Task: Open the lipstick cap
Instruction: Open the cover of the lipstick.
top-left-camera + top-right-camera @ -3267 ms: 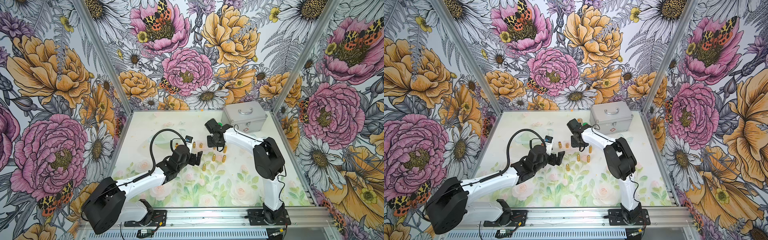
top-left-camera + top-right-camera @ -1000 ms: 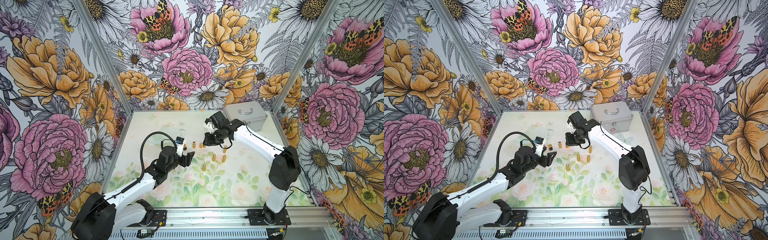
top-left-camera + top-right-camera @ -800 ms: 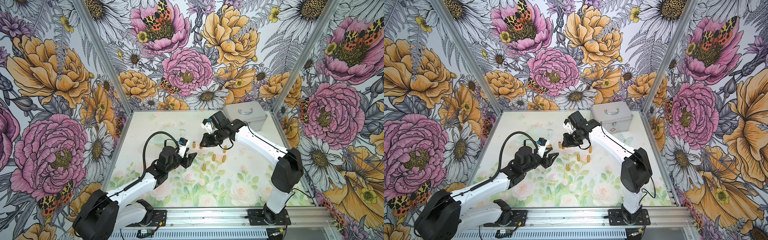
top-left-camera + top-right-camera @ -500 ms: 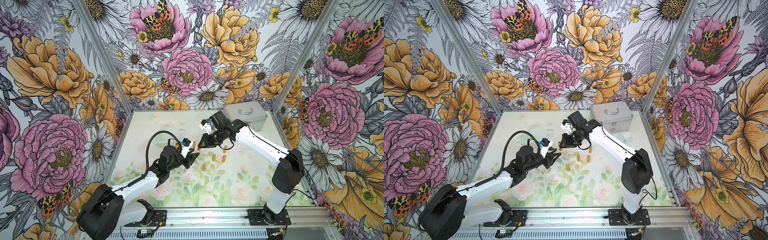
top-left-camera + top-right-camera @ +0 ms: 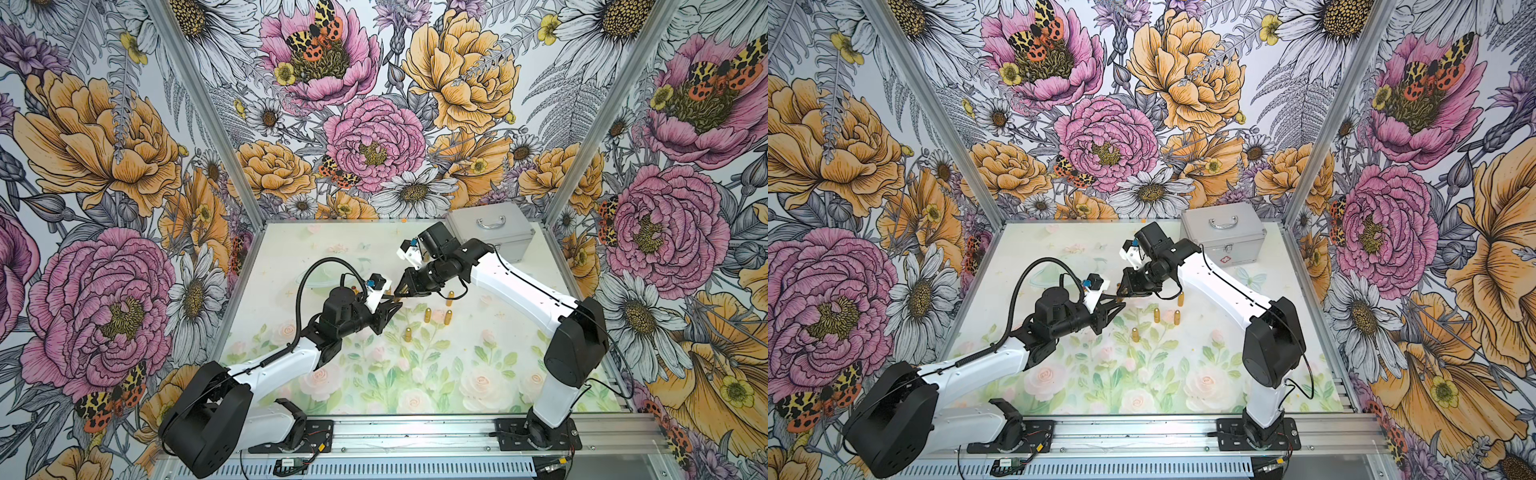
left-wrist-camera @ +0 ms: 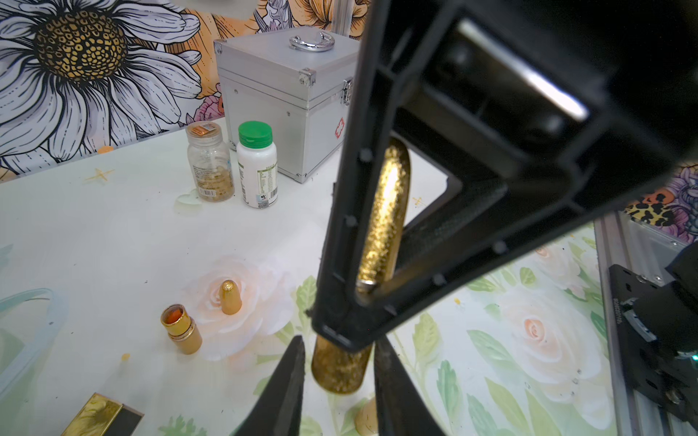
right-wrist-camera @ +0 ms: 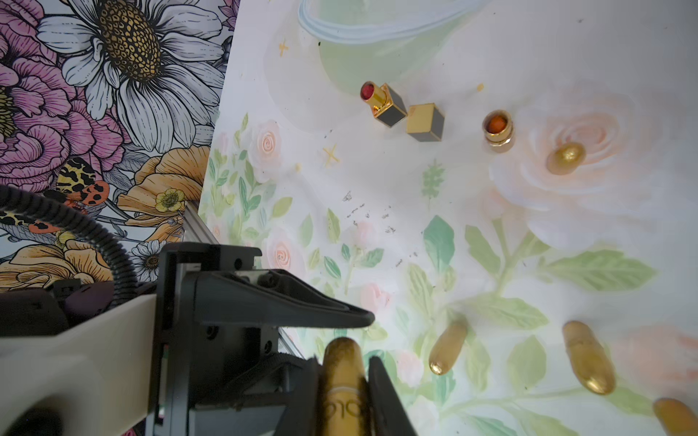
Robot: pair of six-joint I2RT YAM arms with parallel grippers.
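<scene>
Above the tabletop (image 5: pixel 478 332), the lipstick (image 6: pixel 340 368) is clamped in the right gripper (image 5: pixel 400 292), its free end offered, presumably for uncapping; that end is closely flanked by the left gripper (image 5: pixel 397 304); contact cannot be told.

I find both top views set high at the front, above the aluminium base rail (image 5: pixel 415 432). They look steeply down toward the back wall. Both take in the whole pale floral-printed surface (image 5: pixel 291 249) and both arms, almost identically. The left wrist camera sits close behind the left pincer (image 6: pixel 340 341) and faces the silver metal case (image 6: pixel 287 87). The right wrist camera looks down past the right pincer (image 7: pixel 343 364), very near. Both wrist views share the glittered gold lipstick tube (image 6: pixel 385 211).
</scene>
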